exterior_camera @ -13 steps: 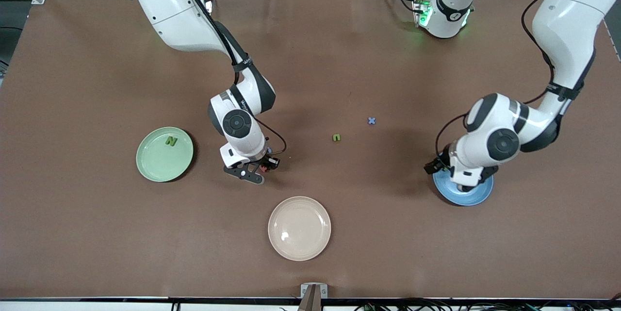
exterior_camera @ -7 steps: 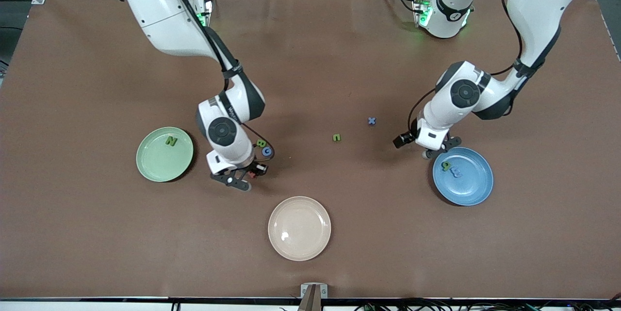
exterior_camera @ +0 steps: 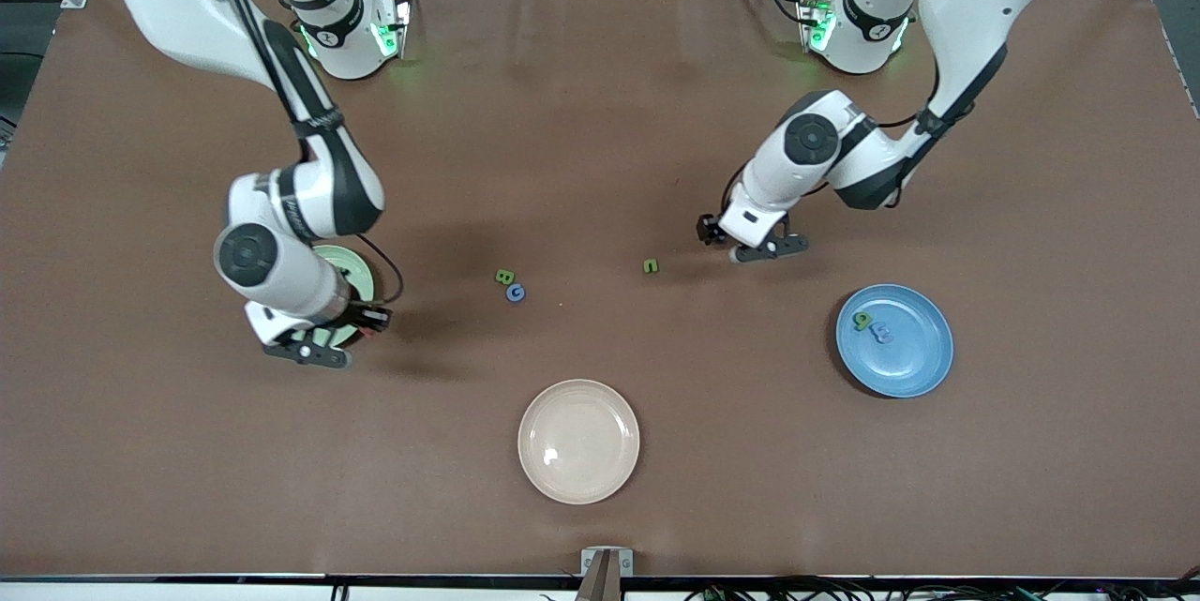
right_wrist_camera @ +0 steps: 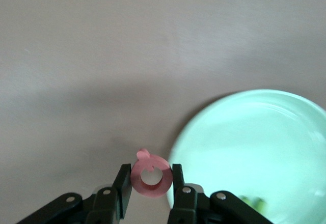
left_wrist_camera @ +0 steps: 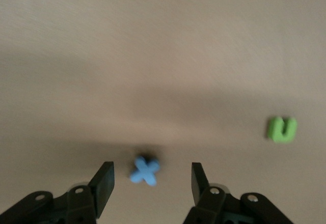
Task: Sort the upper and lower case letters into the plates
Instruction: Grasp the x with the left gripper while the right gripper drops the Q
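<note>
Delivery step for the right claw (right_wrist_camera: pixel 147 183), clamped on the red Q (right_wrist_camera: pixel 150 175) at the mint plate (right_wrist_camera: pixel 254 147) rim; needs shifting over the dish before release. Left claw (left_wrist_camera: pixel 147 183) spread wide around the blue x (left_wrist_camera: pixel 144 170) on the surface (exterior_camera: pixel 600 113); needs lowering, then closing. Green n (exterior_camera: pixel 651 266) lying near.

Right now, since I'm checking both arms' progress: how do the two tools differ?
The right tool is shut on the red Q; the left tool is open and holds nothing. The right tool is by the rim of the mint plate; the left tool straddles the blue x on the table. Both point down.
</note>
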Controlling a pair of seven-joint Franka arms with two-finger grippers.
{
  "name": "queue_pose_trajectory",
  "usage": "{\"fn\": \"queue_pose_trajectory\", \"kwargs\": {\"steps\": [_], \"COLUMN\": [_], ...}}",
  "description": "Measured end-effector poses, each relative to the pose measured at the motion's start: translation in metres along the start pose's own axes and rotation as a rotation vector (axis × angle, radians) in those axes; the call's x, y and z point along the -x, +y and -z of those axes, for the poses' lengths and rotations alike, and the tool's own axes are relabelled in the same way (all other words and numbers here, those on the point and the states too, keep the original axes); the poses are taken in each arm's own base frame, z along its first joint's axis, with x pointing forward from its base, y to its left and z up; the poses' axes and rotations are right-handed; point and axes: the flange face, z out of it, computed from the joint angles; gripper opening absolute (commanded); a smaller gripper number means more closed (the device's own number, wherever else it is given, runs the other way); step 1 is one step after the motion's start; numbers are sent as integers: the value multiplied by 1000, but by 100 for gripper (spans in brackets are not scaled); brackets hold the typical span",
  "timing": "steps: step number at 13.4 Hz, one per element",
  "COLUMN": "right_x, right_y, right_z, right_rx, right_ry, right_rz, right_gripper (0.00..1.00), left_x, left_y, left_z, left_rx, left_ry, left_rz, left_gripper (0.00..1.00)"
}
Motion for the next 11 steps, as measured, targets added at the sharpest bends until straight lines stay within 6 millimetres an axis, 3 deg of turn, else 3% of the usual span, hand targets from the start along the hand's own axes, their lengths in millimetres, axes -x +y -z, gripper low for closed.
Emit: {"fn": "queue_pose_trajectory", "kwargs": {"steps": [2, 4, 7, 9, 11], "right_x": [18, 34, 54, 63, 64], "right_y": [33, 49, 56, 61, 60], "right_z": [2, -6, -37, -55, -66], "right_rx": [3, 3, -10, -11, -10], "right_ry": [-26, -38, 15, 24, 24], "right_rz": [16, 18, 17, 13, 14], "right_gripper": [1, 1, 1, 2, 2], "left_x": [8, 7, 11, 14, 14], "left_y": [3, -4, -6, -3, -3], "left_z": [-5, -15, -28, -29, -29], "left_rx": [-21, -33, -32, -30, -30], "left_ry": [17, 15, -14, -18, -19], "left_rz": [-68, -95, -101, -107, -109], "left_gripper": [64, 61, 59, 45, 41]}}
